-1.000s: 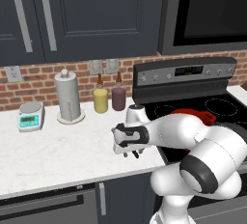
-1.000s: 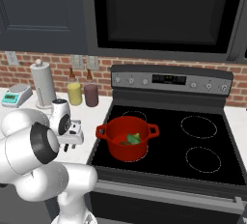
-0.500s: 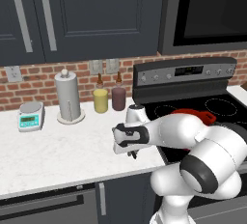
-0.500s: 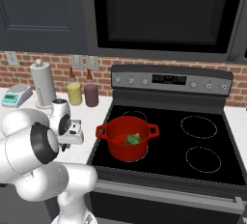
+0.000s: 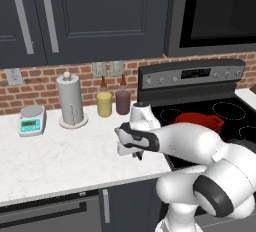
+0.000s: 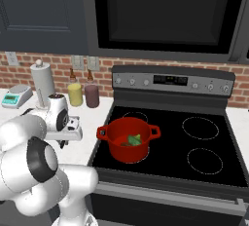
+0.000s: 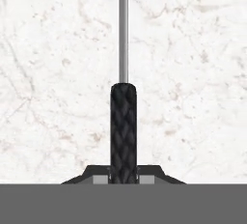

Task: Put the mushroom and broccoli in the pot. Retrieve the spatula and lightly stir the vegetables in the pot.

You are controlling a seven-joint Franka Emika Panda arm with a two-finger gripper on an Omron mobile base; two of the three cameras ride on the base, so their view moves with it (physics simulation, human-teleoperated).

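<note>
In the hand view the spatula's black textured handle (image 7: 123,126) runs straight up from between my fingertips, continuing as a thin silver shaft to a grey head cut off by the top edge. My gripper (image 7: 123,177) is shut on the handle's near end, low over the white marble counter (image 7: 48,73). The base views show the gripper (image 5: 134,152) (image 6: 63,141) pointing down at the counter, left of the stove. The red pot (image 6: 129,140) (image 5: 200,122) stands on the front left burner with the green broccoli (image 6: 135,140) inside. A darker lump beside it is hard to make out.
A paper towel roll (image 5: 70,101), a yellow bottle (image 5: 104,103) and a dark bottle (image 5: 122,101) stand along the brick back wall. A small kitchen scale (image 5: 31,121) sits at the far left. The black stove (image 6: 204,142) lies to the right of the counter.
</note>
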